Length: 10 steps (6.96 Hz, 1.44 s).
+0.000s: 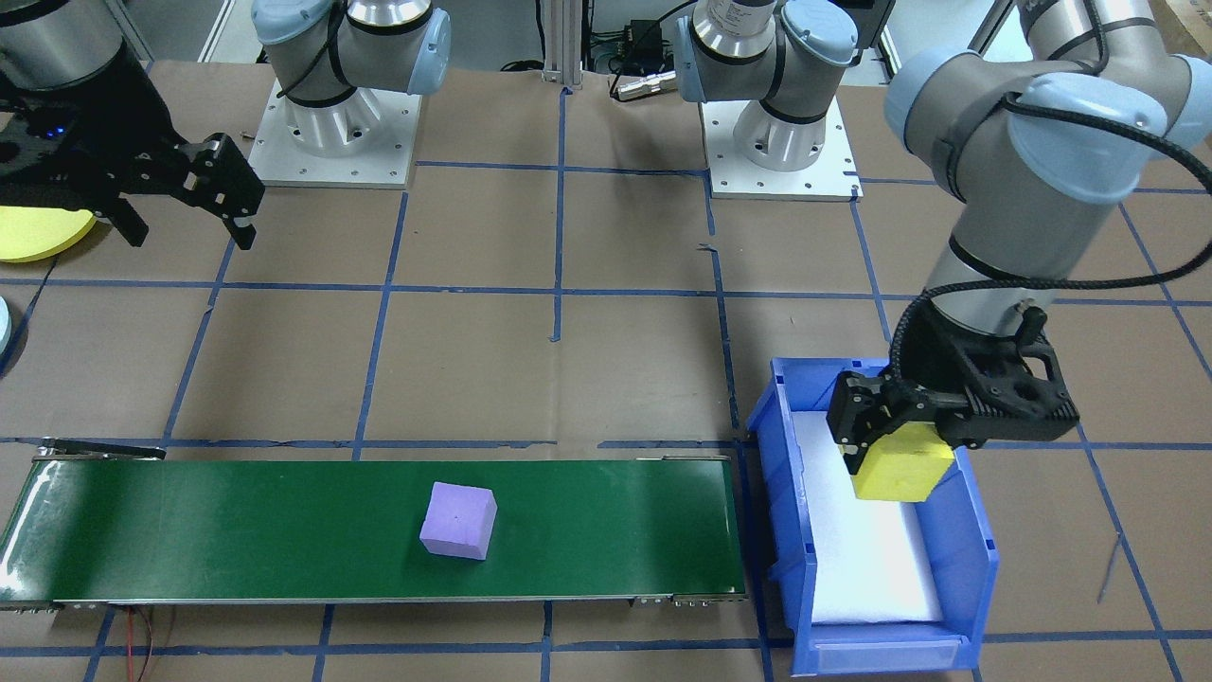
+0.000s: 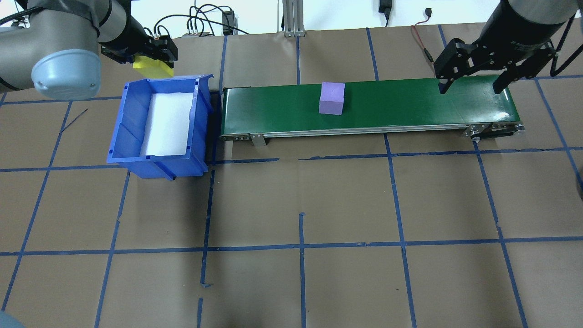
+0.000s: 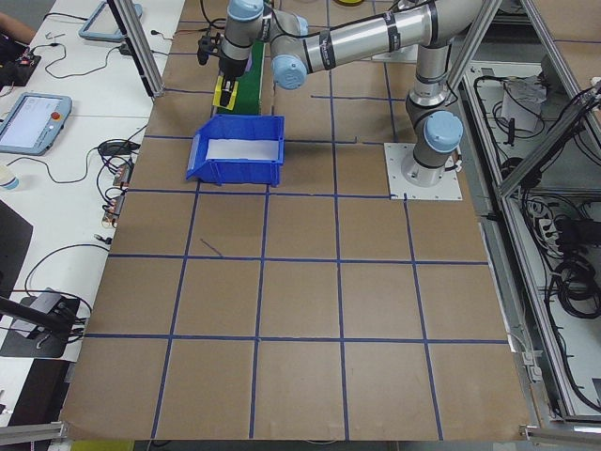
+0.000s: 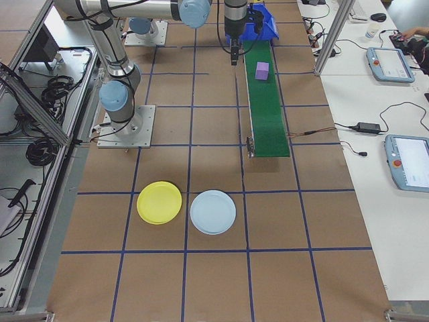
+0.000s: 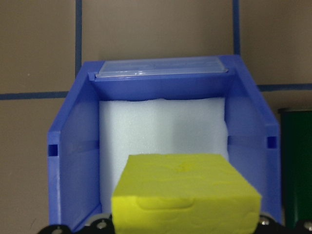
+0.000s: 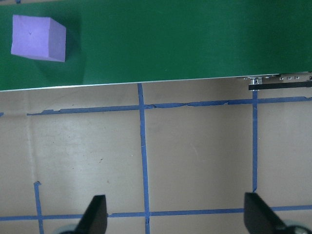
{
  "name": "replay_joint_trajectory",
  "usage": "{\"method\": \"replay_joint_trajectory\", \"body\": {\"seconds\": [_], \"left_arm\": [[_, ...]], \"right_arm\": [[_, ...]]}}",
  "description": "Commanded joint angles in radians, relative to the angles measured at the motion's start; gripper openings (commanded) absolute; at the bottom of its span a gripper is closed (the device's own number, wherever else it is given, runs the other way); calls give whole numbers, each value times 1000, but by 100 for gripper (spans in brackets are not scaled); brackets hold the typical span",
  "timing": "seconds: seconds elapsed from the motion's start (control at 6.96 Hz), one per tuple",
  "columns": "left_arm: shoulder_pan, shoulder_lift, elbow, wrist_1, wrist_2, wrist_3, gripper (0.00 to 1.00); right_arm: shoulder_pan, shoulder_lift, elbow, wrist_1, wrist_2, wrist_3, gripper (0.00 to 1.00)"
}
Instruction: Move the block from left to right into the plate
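Note:
A yellow block hangs high above the white foam lining of a blue bin, with my left gripper shut on it. In the left wrist view that yellow block fills the bottom of the frame. A purple block lies near the middle of the green conveyor belt. My right gripper stands open and empty over the bare table beside the belt. It is well apart from the purple block. The yellow plate lies on the table beyond the belt's end; part of the plate shows behind the right gripper.
A light blue plate lies beside the yellow one. The bin stands against the belt's left end. Both arm bases sit at the table's back edge. Brown paper with blue tape lines covers the table.

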Motion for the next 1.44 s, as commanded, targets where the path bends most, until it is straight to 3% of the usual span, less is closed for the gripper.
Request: {"method": "replay_joint_trajectory", "body": {"seconds": [0.0,0.14,0.43,0.57,0.72,0.86,1.01,1.15,1.29], "left_arm": [[-84,-24,0,2,-6,-136,31],[-103,-71,0,13,-6,-165,31],[-164,-217,2,125,-6,-222,31],[-183,-248,0,133,-14,-276,31],[-221,-254,0,131,-14,-335,33],[-233,-277,0,136,-14,-342,41],[-235,-292,0,157,-14,-337,64],[-235,-291,3,160,-11,-336,100],[-235,-288,18,189,-11,-319,100]], "right_arm": [[-92,140,-43,-67,5,-7,100],[-100,223,-46,-127,25,-33,100],[-115,351,-58,-346,54,-69,100],[-128,397,-52,-358,119,-69,100],[-128,428,-55,-412,132,-67,100],[-128,469,-68,-486,169,-64,100],[-126,482,-87,-491,253,-58,100],[-125,473,-74,-488,281,-46,100],[-125,480,-56,-494,325,-60,100]]}}
